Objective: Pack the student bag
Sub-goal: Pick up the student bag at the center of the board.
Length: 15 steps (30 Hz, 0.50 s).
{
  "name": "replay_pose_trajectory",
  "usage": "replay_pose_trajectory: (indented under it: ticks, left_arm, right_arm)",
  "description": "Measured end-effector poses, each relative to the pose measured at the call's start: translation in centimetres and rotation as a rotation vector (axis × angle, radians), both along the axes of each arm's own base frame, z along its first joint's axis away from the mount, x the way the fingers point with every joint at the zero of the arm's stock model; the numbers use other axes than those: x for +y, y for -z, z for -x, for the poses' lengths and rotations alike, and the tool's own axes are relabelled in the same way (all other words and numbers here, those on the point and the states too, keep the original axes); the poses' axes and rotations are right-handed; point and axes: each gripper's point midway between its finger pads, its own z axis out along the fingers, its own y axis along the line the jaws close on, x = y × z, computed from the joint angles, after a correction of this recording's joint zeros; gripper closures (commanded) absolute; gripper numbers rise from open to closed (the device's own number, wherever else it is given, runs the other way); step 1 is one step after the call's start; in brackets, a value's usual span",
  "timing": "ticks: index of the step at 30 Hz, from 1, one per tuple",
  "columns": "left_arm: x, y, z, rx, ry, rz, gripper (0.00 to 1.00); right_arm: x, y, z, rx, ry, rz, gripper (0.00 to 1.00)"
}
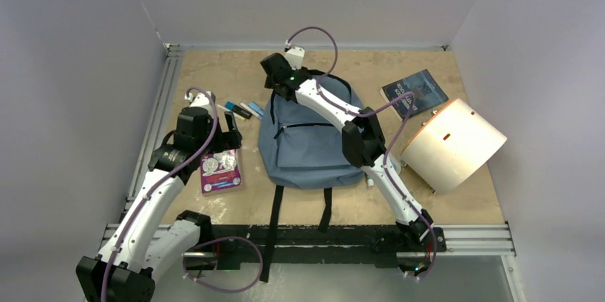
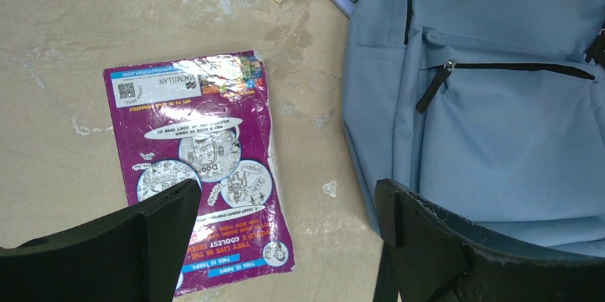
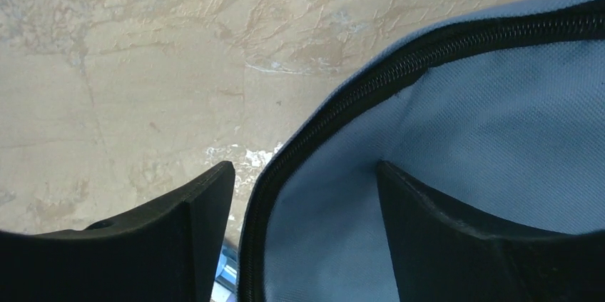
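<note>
as r gripper (image 3: 303,173) straddles student bag (image 3: 485,123) rim, jaws apart, l gripper (image 2: 287,191) spread too

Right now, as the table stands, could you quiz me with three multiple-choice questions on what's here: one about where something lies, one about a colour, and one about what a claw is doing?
1. Where does the purple booklet lie?
A) on top of the student bag
B) on the table, left of the bag
C) under the bag's straps

2. What colour is the bag's zipper?
A) white
B) red
C) black

3. How is the right gripper?
A) shut on a pen
B) open, the bag's zippered edge between its jaws
C) open, hanging over the booklet

Answers:
1 B: the top view shows it flat on the wood beside the bag.
2 C: the right wrist view shows black teeth against blue fabric.
3 B: its jaws stand apart, one on either side of the zipper.
</note>
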Motion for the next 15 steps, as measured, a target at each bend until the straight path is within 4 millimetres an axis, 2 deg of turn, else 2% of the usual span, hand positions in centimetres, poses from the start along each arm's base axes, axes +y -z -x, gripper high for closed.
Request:
replay_pose_trajectory:
  ticks: [9,15]
  left_arm:
    - [-0.1,0.0,0.0,0.0,0.002,0.002,0.08]
    - [-0.1,0.1,0.0,0.005,0.002,0.001,0.08]
  right_arm:
    - [-0.3,0.7,0.3,0.009,-0.02,0.046,0.73]
    - [0.0,1.4,0.7,0.026,-0.07,0.059,0.97]
